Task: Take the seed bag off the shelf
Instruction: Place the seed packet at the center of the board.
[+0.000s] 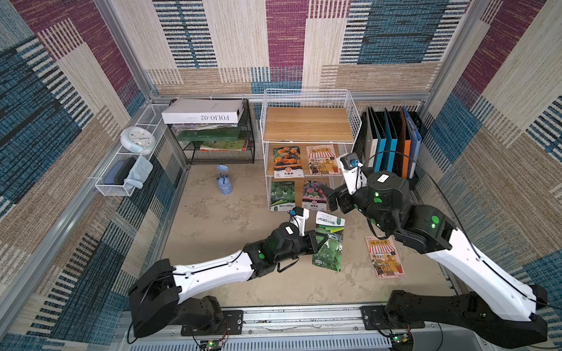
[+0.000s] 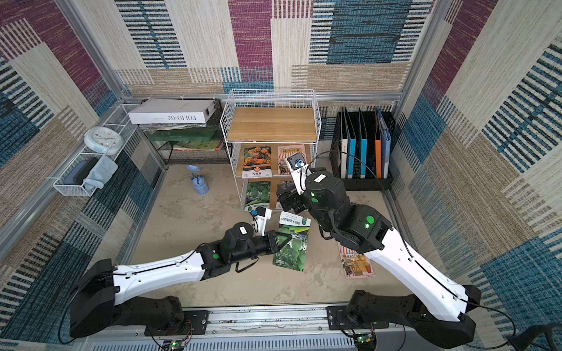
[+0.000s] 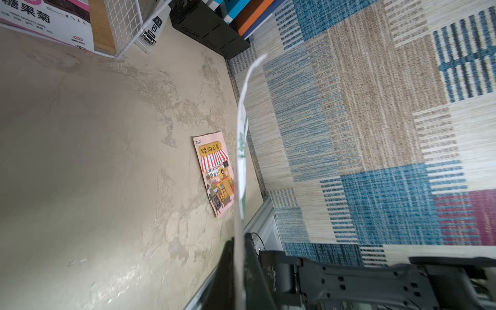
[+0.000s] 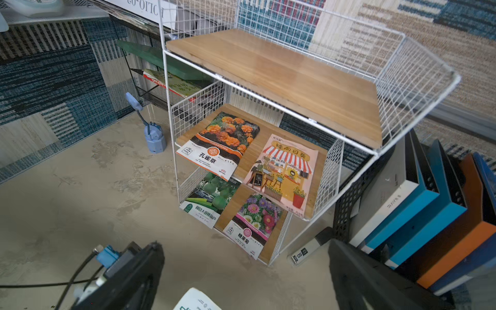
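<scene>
our left end effector [image 1: 320, 243] is clamped on a green seed bag [image 1: 330, 258] mid-frame, pink bag [image 1: 385, 258] lies lower right; right end effector [image 1: 333, 197] spread apart by the shelf [image 1: 307, 124], we count four left there.

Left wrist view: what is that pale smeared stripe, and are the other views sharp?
Left wrist: the stripe is the held green bag, edge-on and too near the lens to focus; the pink bag beyond is sharp. Right wrist: shelf crisp, mild wide-angle bend. Both top views: evenly lit, sharp, no glare.
</scene>
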`<state>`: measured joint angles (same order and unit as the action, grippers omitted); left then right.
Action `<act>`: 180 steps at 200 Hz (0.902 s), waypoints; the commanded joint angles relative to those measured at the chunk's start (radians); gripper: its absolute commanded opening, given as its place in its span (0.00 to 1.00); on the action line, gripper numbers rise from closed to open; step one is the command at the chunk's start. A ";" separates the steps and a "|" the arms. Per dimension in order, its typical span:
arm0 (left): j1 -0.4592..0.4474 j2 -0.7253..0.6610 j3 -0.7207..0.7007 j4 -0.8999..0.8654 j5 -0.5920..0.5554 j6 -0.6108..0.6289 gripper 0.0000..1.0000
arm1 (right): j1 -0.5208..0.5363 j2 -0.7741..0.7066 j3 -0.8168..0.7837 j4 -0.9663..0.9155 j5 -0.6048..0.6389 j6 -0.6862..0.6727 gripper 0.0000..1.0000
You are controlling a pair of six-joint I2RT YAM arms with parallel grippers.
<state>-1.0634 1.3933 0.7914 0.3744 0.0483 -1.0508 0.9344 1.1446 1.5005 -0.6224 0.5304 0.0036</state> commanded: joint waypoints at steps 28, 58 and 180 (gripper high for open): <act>-0.135 0.325 0.063 0.412 -0.309 -0.050 0.00 | 0.000 -0.071 -0.104 -0.003 0.028 0.125 1.00; -0.150 0.487 0.138 0.500 -0.340 -0.097 0.00 | 0.000 -0.127 -0.182 0.021 0.009 0.148 1.00; -0.185 0.700 0.274 0.285 -0.419 -0.247 0.00 | 0.000 -0.209 -0.327 0.034 -0.007 0.196 0.99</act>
<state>-1.2476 2.0876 1.0550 0.7219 -0.3420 -1.2762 0.9344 0.9428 1.1797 -0.6140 0.5247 0.1894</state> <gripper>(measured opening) 0.078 0.996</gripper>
